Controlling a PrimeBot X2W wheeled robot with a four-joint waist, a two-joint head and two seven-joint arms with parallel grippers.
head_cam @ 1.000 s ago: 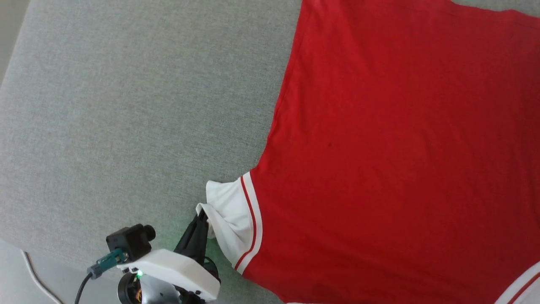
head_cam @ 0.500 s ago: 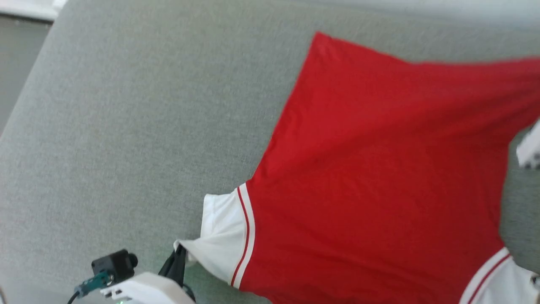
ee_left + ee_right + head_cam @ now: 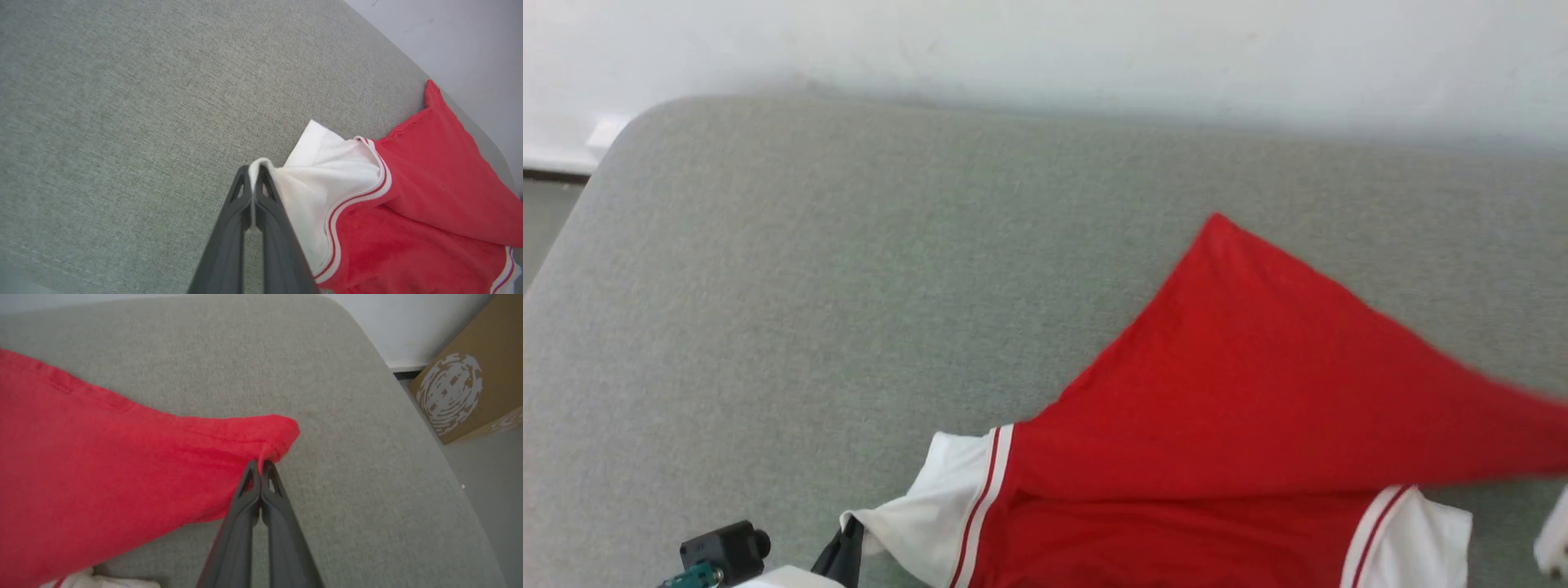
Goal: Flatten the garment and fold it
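both jaws fully closed, pinching the garment (image 3: 1258, 392).

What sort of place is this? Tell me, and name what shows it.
Probably a plain indoor room, home or lab: a wide grey fabric-covered surface with rounded corners, a bare white wall behind it, and a cardboard box on the floor beside it.

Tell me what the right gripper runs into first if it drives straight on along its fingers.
The right gripper is shut on the hem corner of the red jersey-style shirt; past that fold it would likely meet the grey fabric cushion, though depth is unclear.
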